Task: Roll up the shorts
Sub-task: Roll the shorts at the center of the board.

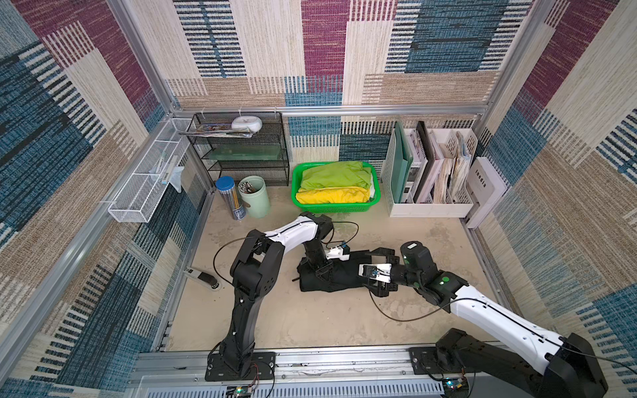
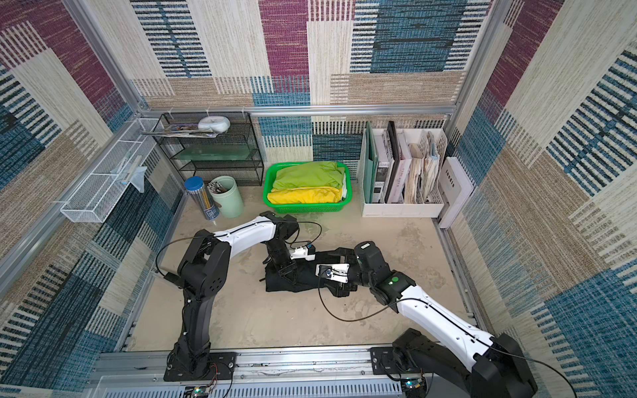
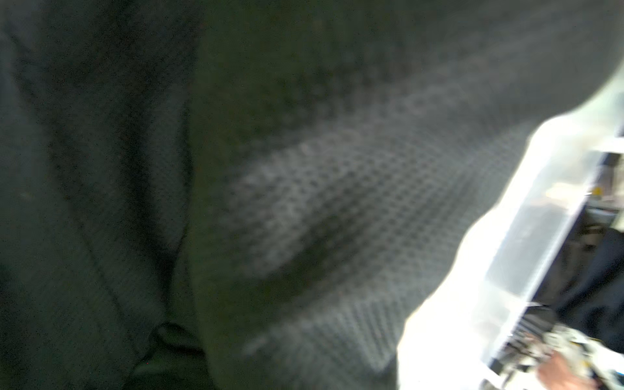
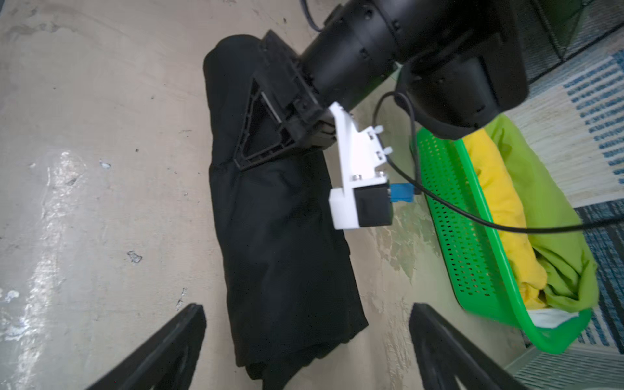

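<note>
The black shorts (image 4: 280,253) lie mid-surface (image 1: 310,327), a long folded bundle; our left tool (image 1: 323,274) presses one end, its grip we cannot tell; our right tool (image 4: 307,310) gapes wide at the other; soft, light mesh, we judge; we would pinch all layers there.

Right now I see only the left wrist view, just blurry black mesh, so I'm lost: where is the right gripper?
Observer: The right gripper is open, one jaw on each side of one end of the shorts.
Operator: And my left one?
Observer: The left gripper presses down on the opposite end; whether it pinches fabric, I cannot tell.
Operator: How do the shorts lie?
Observer: As a long narrow bundle on the table.
</note>
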You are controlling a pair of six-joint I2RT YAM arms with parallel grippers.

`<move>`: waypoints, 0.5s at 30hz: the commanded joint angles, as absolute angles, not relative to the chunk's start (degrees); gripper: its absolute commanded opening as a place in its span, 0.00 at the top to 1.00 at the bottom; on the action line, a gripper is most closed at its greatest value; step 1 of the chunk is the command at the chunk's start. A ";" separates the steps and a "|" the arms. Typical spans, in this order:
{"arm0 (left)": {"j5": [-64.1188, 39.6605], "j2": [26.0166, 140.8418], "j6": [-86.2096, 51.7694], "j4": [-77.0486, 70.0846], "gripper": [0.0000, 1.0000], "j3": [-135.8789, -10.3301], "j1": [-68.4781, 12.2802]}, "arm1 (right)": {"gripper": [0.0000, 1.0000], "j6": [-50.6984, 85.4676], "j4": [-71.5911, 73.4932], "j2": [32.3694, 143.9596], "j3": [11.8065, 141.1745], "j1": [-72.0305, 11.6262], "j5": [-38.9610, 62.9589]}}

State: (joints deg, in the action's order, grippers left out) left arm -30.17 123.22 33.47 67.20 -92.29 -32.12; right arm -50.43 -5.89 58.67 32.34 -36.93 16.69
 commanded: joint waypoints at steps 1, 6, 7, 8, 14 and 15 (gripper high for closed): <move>-36.07 125.18 34.63 71.60 0.77 -94.04 -31.40 | 0.01 -52.86 -2.50 62.15 31.59 -38.90 14.42; -36.08 126.21 34.37 72.24 0.75 -94.89 -31.29 | 0.03 -52.82 1.34 70.22 31.45 -41.34 10.54; -35.97 126.25 34.44 72.22 0.75 -94.76 -31.27 | 0.05 -52.64 2.34 71.61 31.61 -41.31 10.05; -36.02 126.21 34.45 72.24 0.74 -94.62 -31.29 | 0.07 -52.31 3.47 72.90 31.81 -41.31 9.24; -35.66 126.30 34.56 72.21 0.73 -94.39 -31.29 | 0.19 -53.65 6.76 80.68 33.44 -41.23 6.33; -35.74 126.22 34.55 72.27 0.73 -94.31 -31.29 | 0.22 -54.01 6.76 82.19 33.77 -41.14 5.87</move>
